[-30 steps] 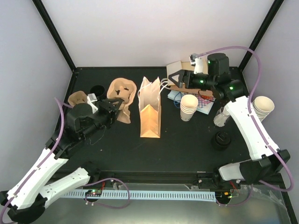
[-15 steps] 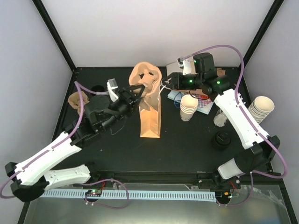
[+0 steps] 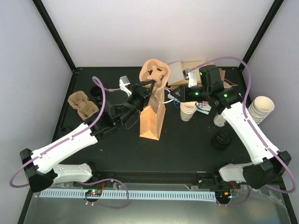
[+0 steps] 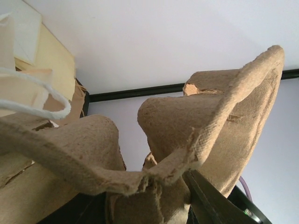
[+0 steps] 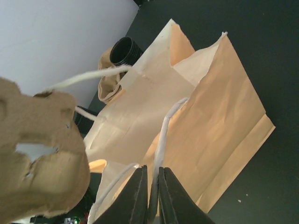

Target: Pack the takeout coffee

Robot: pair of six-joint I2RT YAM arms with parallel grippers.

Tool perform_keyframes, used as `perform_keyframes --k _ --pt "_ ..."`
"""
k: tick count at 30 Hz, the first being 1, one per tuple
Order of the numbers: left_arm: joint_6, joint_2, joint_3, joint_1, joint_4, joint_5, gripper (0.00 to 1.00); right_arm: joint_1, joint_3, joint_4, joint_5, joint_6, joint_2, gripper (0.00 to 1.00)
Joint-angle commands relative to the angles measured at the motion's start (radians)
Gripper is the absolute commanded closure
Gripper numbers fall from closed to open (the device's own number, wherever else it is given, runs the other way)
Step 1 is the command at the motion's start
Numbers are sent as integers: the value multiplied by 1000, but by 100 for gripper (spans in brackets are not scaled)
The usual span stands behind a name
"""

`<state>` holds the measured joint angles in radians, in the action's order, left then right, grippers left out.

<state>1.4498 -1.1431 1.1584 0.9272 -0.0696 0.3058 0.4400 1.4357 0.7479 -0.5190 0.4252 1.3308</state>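
Note:
My left gripper [image 3: 148,87] grips a brown pulp cup tray [image 3: 155,73] and holds it tilted in the air over the mouth of the brown paper bag [image 3: 152,120]. In the left wrist view the tray [image 4: 205,121] fills the frame above my left gripper [image 4: 154,205]. My right gripper [image 5: 153,196] is shut on one white handle [image 5: 164,135] of the bag [image 5: 219,107], at the bag's right side [image 3: 179,94]. A black round lid [image 3: 221,140] sits at the front right. It may be the takeout coffee; no cup shows under it.
A second pulp tray [image 3: 84,105] lies at the left. One stack of cream cups [image 3: 189,108] stands right of the bag, another [image 3: 261,109] at the far right edge. A cardboard box [image 3: 177,71] sits at the back. A black ribbed cylinder [image 5: 124,49] stands left of the bag.
The left arm lifted the tray from the left of the table and swung it right, over the bag. The right gripper came down to the bag's handle and shut on it.

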Motion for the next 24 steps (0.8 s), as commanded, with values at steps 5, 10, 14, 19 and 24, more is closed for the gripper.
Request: perform_keyframes --k 5,10,14,19,24 --pt "37 -45 6 7 35 57 62 2 -32 8 -13 -28 -76 89" --pt "61 -69 -20 7 28 55 62 2 -36 24 2 -41 -91 89" --pt "75 -62 -29 7 -39 55 63 2 -41 36 23 -49 -99 89" --pt "96 -38 -31 8 -172 26 63 1 -43 72 59 -81 -111 86" --pt "122 3 -87 14 -193 11 63 0 -45 117 136 -125 -129 85"
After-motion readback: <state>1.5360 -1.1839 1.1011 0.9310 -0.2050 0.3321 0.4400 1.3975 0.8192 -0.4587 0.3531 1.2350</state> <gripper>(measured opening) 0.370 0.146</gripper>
